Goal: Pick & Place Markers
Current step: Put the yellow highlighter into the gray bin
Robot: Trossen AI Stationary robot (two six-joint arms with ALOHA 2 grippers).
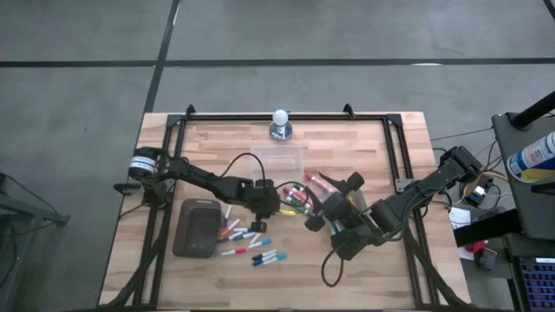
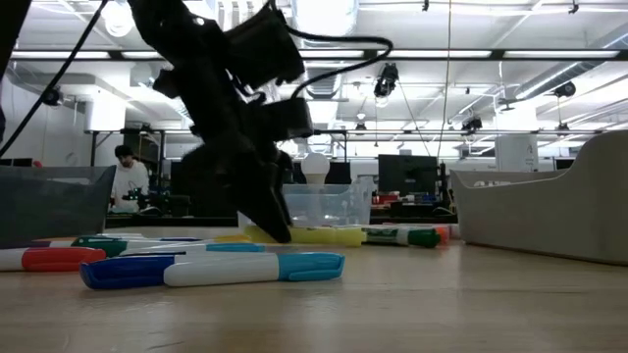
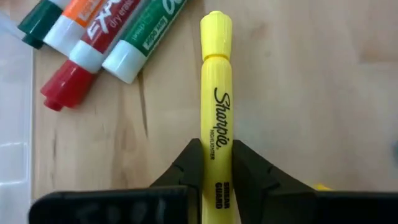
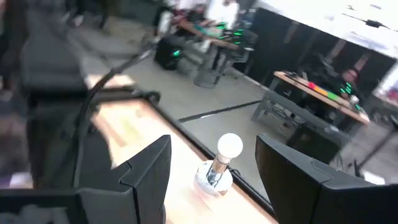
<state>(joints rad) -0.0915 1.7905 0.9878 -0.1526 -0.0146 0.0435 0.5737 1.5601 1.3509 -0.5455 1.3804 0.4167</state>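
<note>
**Left gripper's fingers pressed to a yellow marker lying flat**

High view: the left gripper is down at the middle of the table, at the edge of a heap of markers. More markers lie loose on the wood on its near side, next to a dark grey tray. A clear tub sits beyond the fingers, and a lamp bulb on a stand at the far edge. The right gripper hangs on the other side of the heap, raised off the wood.

Low view: the left gripper comes down with its tips at the table, on the yellow marker, whose long axis runs sideways across the picture. A blue-capped marker lies nearer the camera, also lengthwise across.

Left wrist view: the fingers stand narrow, one against each side of the yellow marker, gripping the barrel's end. The marker lies flat on the wood, its long axis straight out from between the fingers, the cap end pointing away from them. Red, green and orange markers lie slanted off to one side of its cap.

Right wrist view: the right gripper's fingers stand wide with nothing between them; the bulb shows in the gap.
</note>
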